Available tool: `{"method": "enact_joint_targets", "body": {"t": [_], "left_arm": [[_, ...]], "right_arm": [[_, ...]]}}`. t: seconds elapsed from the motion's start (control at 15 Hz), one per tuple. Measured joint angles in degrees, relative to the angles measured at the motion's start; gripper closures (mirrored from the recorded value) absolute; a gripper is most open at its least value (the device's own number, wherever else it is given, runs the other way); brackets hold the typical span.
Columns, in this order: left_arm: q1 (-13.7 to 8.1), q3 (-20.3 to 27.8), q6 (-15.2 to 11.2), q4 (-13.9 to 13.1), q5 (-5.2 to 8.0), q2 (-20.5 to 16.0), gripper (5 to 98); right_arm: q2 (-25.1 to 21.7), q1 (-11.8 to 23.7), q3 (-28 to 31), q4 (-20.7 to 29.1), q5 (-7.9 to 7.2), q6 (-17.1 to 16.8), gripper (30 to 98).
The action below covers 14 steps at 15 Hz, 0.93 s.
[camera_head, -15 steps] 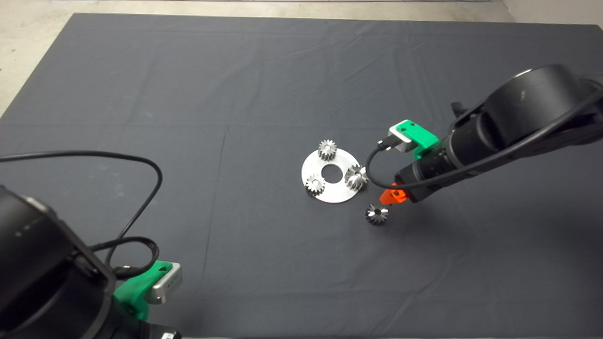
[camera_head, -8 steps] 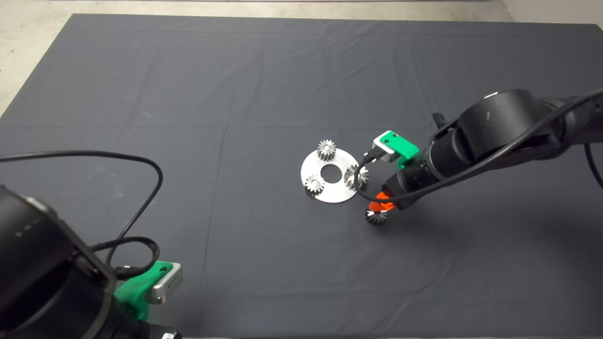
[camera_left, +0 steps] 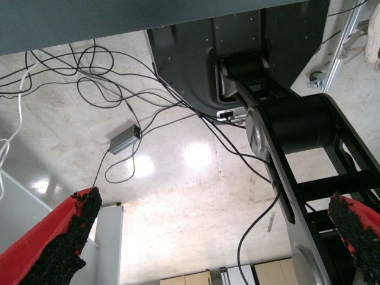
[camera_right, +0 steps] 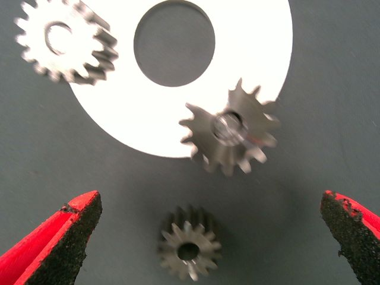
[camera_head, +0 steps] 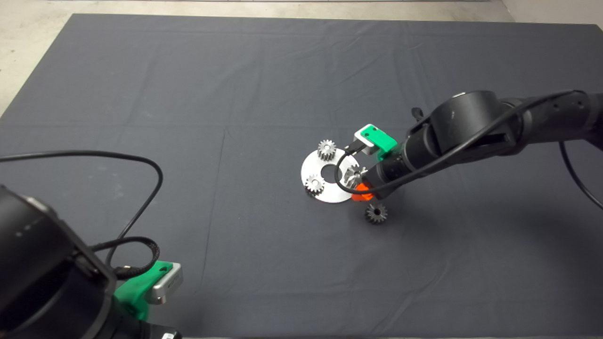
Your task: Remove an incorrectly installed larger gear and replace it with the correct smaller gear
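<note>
I can read no words or labels on anything here. My right gripper [camera_right: 208, 237] hangs over the edge of the flat round silver plate with a hole in the middle [camera_head: 315, 162], its red fingers [camera_right: 56, 237] spread wide and holding nothing. My right wrist view shows the big shiny steel gear [camera_right: 231, 133] sitting on a peg at the plate's rim, and the small steel gear with a dark hole [camera_right: 189, 242] lying on the dark mat [camera_head: 235, 94] just beside it. The head view shows two more small gears [camera_head: 326, 149] on the plate. My left gripper [camera_left: 208, 237] waits at the lower left, wide open and empty, seeing floor, cables, the table's edge and a black robot arm.
</note>
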Motion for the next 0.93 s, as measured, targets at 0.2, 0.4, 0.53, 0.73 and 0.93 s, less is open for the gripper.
{"method": "enact_joint_targets", "body": {"t": [0.2, 0.4, 0.53, 0.73, 0.93], "left_arm": [[0.0, 0.0, 0.0, 0.0, 0.0, 0.0, 5.4], [0.0, 0.0, 0.0, 0.0, 0.0, 0.0, 5.4], [0.0, 0.0, 0.0, 0.0, 0.0, 0.0, 5.4], [0.0, 0.0, 0.0, 0.0, 0.02, 0.0, 5.4], [0.0, 0.0, 0.0, 0.0, 0.02, 0.0, 5.4]], "right_arm": [[0.1, 0.0, -0.2, -1.6, 0.05, 0.0, 30.9], [0.0, -0.9, -0.2, -4.6, 0.0, 0.0, 30.9], [-0.2, -1.9, -0.2, -6.9, 0.11, 0.0, 30.9], [-0.4, -3.8, -0.2, -12.4, -0.02, 0.1, 30.9], [-0.5, -5.5, -0.2, -12.9, 0.02, 0.1, 30.9]]}}
